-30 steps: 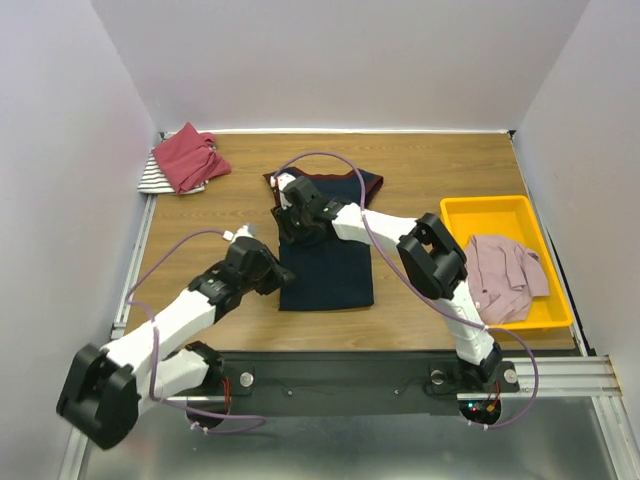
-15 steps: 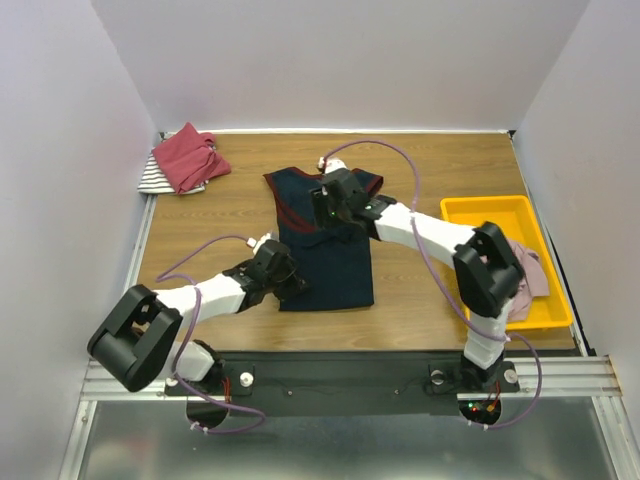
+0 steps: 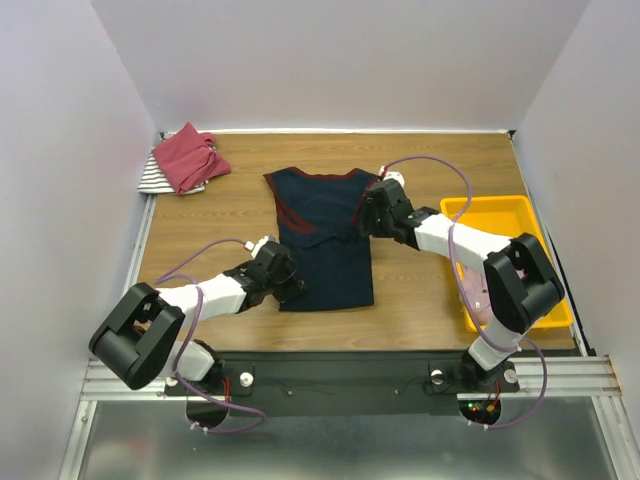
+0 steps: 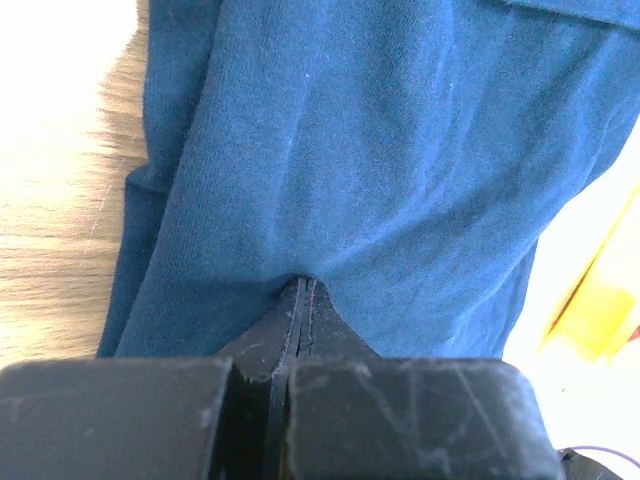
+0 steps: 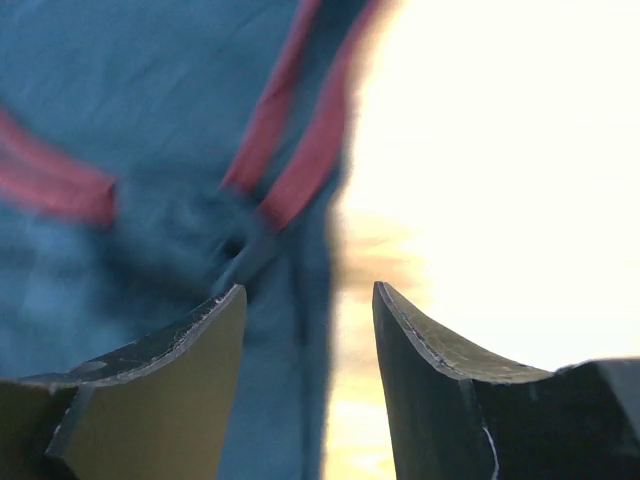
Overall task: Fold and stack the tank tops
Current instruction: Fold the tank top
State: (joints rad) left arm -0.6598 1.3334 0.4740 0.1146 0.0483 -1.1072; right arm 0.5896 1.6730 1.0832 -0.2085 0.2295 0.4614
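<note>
Navy tank top [image 3: 325, 238] is laid flat at the middle of the wooden table [image 3: 230, 215], neck toward the far wall, hem toward the arms. Maroon trim [image 5: 300, 130] is seen along the neck and armholes.

The near-left hem corner is pinched by the left gripper [image 3: 290, 287]. In the left wrist view its fingers [image 4: 400, 400] are pressed fully together, and the cloth is bunched at their tips.

The right gripper [image 3: 368, 215] is held at the top's right edge, by the armhole. In the right wrist view its fingers [image 5: 160, 380] are parted, with a clear gap between them. Nothing is gripped. That view is blurred, so contact with the cloth cannot be told.

Red tank top [image 3: 188, 157] is crumpled at the far-left corner, on top of the striped tank top [image 3: 153, 180]. Both are well apart from the navy one.

Yellow tray [image 3: 490, 203] is set at the right side of the table. Pale pink tank top [image 3: 474, 296] is partly seen inside it, mostly hidden by the right arm.
</note>
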